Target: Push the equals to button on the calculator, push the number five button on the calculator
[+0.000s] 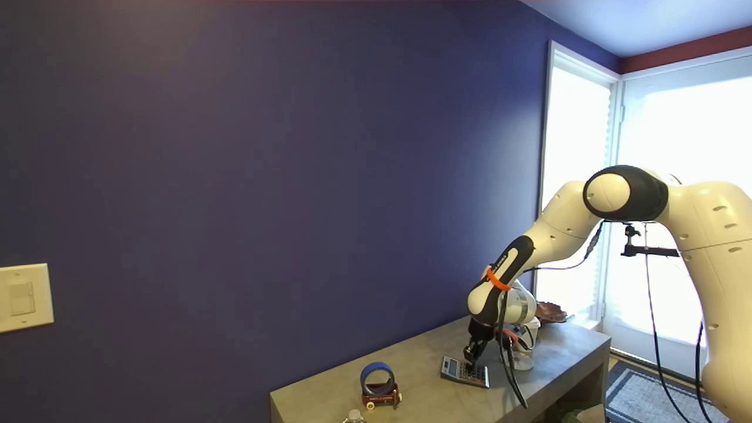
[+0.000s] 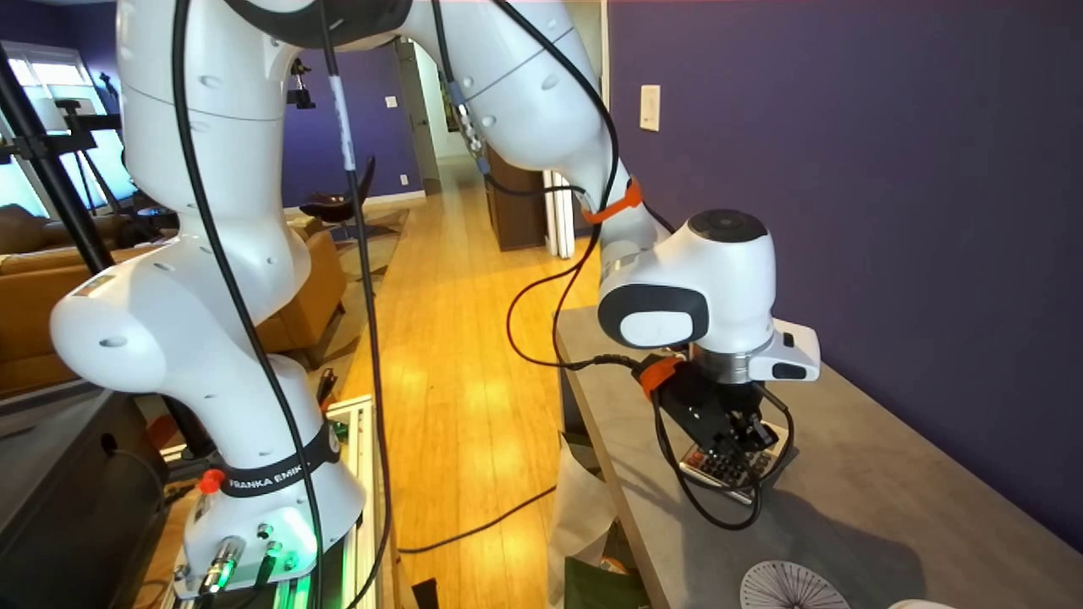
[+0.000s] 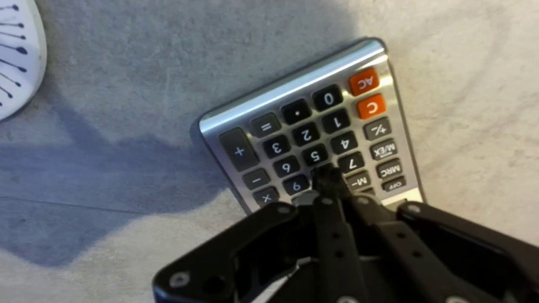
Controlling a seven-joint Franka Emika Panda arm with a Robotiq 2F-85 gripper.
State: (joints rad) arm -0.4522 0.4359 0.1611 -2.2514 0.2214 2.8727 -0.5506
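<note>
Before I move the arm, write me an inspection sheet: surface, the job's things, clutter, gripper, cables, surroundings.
Surface: grey tabletop, partly shadowed.
Job's things: calculator lies flat; equals key and five key both visible in the wrist view.
Clutter: blue ring, seemingly resting on a red wheeled toy; brown bowl; patterned round white item.
Gripper: jaws shut, nothing seen between them, ending just below the five key in the wrist view; contact cannot be told.
Cables: black cable loop crosses in front of the calculator in an exterior view.
Surroundings: purple wall alongside; wooden floor.
</note>
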